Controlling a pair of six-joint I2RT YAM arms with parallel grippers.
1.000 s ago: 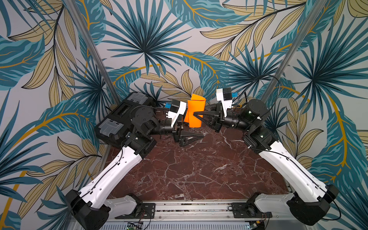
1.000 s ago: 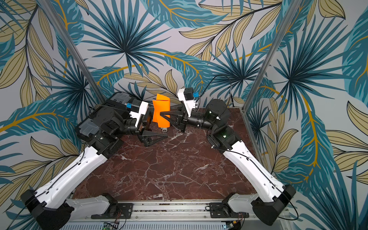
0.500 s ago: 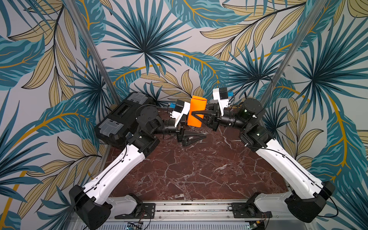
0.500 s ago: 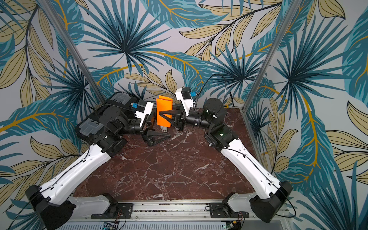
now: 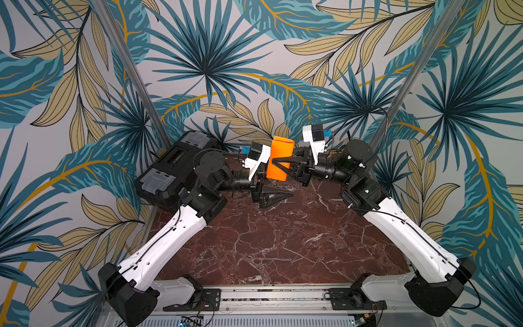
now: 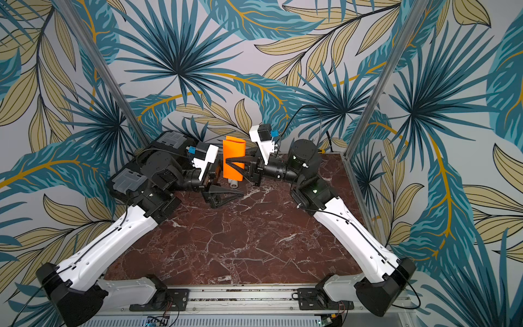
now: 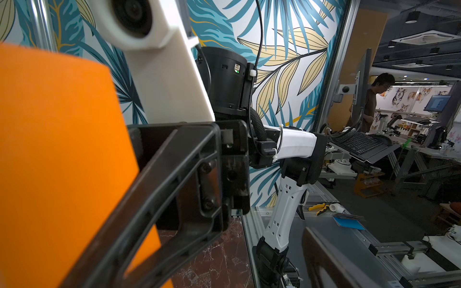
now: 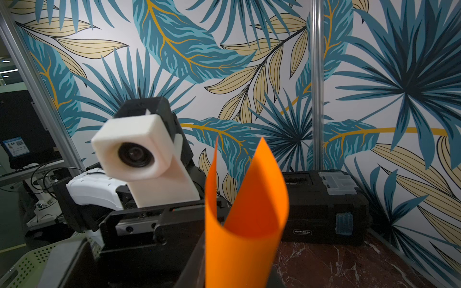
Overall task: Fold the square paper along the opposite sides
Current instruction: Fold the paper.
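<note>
The square paper (image 5: 278, 153) (image 6: 232, 151) is a bright orange sheet held upright over the back of the table. In the right wrist view the paper (image 8: 239, 237) is curled into a U with its two sides rising side by side. My right gripper (image 5: 278, 165) (image 6: 233, 165) (image 8: 232, 274) is shut on its lower half from the right. My left gripper (image 5: 273, 184) (image 6: 223, 184) stands open just left of the sheet. One of its fingers (image 5: 276, 195) lies below the sheet, and the other is hidden. The paper (image 7: 57, 149) fills one side of the left wrist view.
A black toolbox (image 5: 172, 167) (image 6: 133, 172) (image 8: 324, 207) stands at the table's back left corner, close behind the left arm. A small white cylinder (image 6: 234, 184) lies on the red marble table (image 5: 268, 240) under the paper. A green perforated basket (image 8: 25, 261) sits beyond the table.
Both arms have drawn slightly closer together, the left gripper edging right toward the sheet. The paper stays in about the same place, and neither gripper's jaws have moved.
</note>
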